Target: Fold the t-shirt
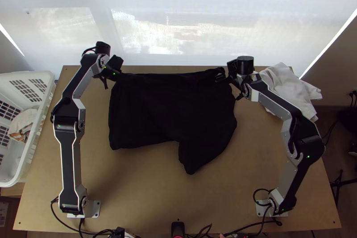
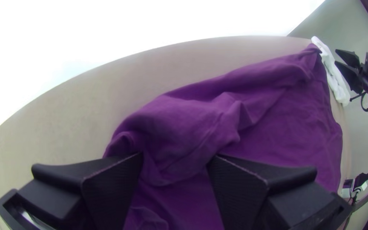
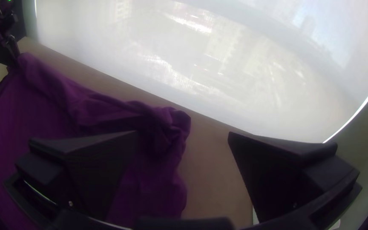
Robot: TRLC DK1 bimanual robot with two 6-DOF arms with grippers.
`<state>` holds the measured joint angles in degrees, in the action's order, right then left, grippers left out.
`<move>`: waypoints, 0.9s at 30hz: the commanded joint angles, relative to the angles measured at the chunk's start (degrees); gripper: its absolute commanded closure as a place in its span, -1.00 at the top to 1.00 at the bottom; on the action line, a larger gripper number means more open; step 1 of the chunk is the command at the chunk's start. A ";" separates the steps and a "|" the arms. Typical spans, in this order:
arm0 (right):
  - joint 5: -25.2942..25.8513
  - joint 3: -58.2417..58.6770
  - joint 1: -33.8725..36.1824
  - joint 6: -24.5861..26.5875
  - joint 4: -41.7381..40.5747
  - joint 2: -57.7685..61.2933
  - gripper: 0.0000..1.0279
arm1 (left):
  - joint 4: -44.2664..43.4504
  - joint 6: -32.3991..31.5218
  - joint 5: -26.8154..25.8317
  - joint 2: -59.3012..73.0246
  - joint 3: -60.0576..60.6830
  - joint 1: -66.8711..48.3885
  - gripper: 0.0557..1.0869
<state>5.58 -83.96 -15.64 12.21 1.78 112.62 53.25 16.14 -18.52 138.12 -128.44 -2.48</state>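
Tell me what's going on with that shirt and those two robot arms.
The two arms are at work on folding the t-shirt, which lies mostly spread on the table, its far edge rumpled. The left gripper is at the shirt's far left corner, fingers open with cloth between them. The right gripper is at the far right corner, fingers wide open. Neither is closed on the shirt, and there is no neat fold yet.

The left gripper (image 1: 112,73) hides some shirt (image 1: 169,104) beneath it, and the basket (image 1: 41,117) to its left is cut off.
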 commanded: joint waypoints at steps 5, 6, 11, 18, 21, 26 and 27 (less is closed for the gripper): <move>0.04 2.14 -0.36 -0.52 -0.02 -2.05 0.91 | -2.45 1.79 2.44 1.27 -0.14 -0.68 0.41; 0.04 2.23 -0.36 -0.52 -0.02 -2.32 0.91 | -2.54 1.88 2.62 1.45 -0.14 -0.77 0.41; 0.13 2.23 -0.27 -0.43 -0.02 -2.84 0.91 | -2.54 2.32 4.55 2.32 0.03 -1.03 0.23; 0.13 2.23 -0.18 -0.43 0.06 -3.11 0.91 | -2.98 2.23 4.81 2.41 -0.05 -0.95 -0.93; 0.22 2.14 -0.18 -0.43 0.06 -3.02 0.91 | -3.16 2.23 5.16 1.71 -0.14 -0.95 -0.93; 0.22 2.05 -0.18 -0.43 0.06 -3.02 0.91 | -3.51 1.52 5.16 -1.63 -0.14 -1.21 -0.93; 0.22 2.05 -0.09 -0.43 0.06 -3.02 0.91 | -3.51 1.35 5.16 -2.42 -0.14 -1.30 -0.93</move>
<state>5.76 -81.82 -15.84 11.79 1.83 109.69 50.19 18.24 -13.43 139.09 -128.51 -3.51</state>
